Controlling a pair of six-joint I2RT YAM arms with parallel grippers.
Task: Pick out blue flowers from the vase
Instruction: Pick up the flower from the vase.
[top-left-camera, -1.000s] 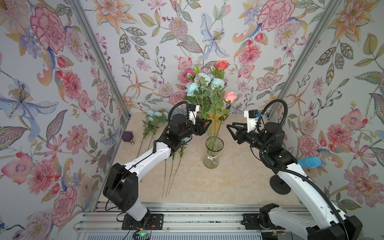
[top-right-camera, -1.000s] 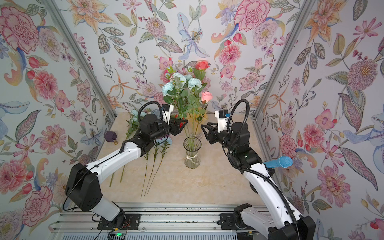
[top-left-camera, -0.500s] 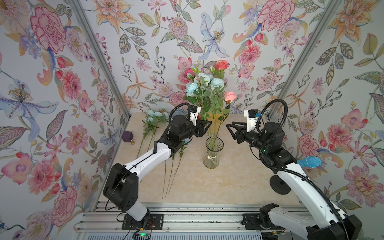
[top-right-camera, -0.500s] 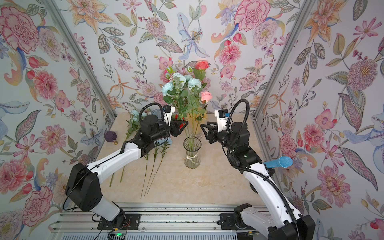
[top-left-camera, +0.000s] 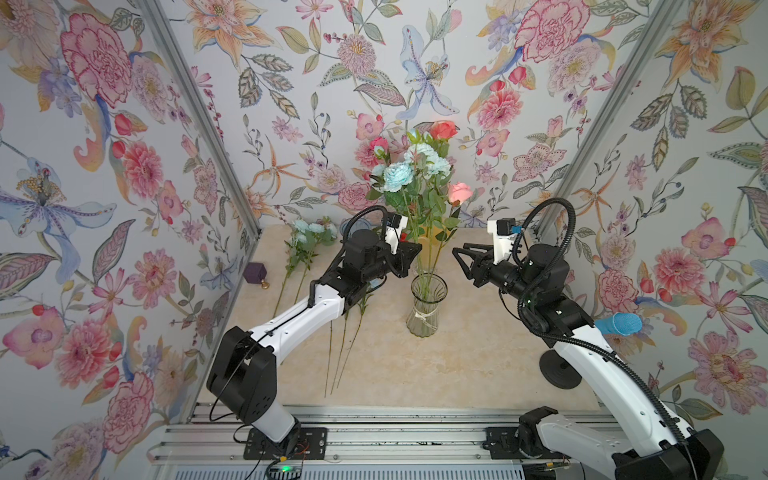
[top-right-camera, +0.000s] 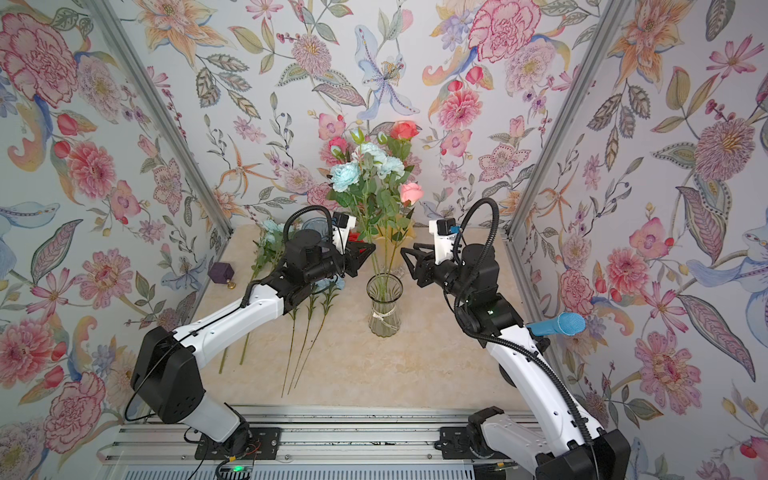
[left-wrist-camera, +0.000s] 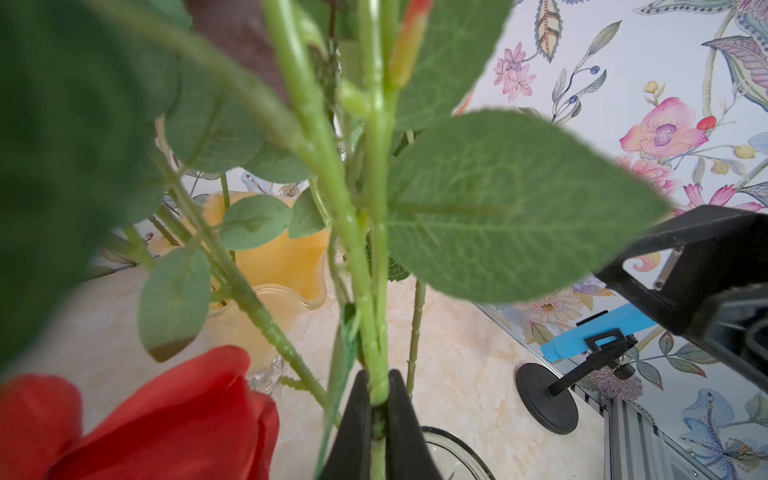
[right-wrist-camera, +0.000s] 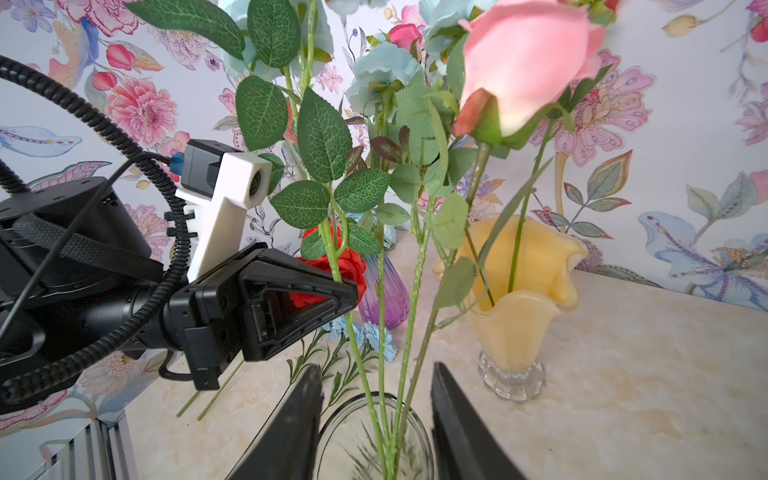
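Stem (left-wrist-camera: 376, 249) pinched tight by our left gripper (left-wrist-camera: 379, 384) just above the vase (top-left-camera: 423, 320); we'd pull straight up, slowly (right gripper (right-wrist-camera: 376, 368) stands open opposite), freeing the blue flowers (top-left-camera: 397, 176) at upper centre.

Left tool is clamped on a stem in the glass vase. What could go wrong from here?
1. Wrong pick: the stem in the left tool vanishes into crowded leaves; whether it carries the blue flowers or a rose is unclear.
2. The right tool is open, off the glass vase, so a pull might tip it.
3. Tangled leaves could drag the pink rose along.
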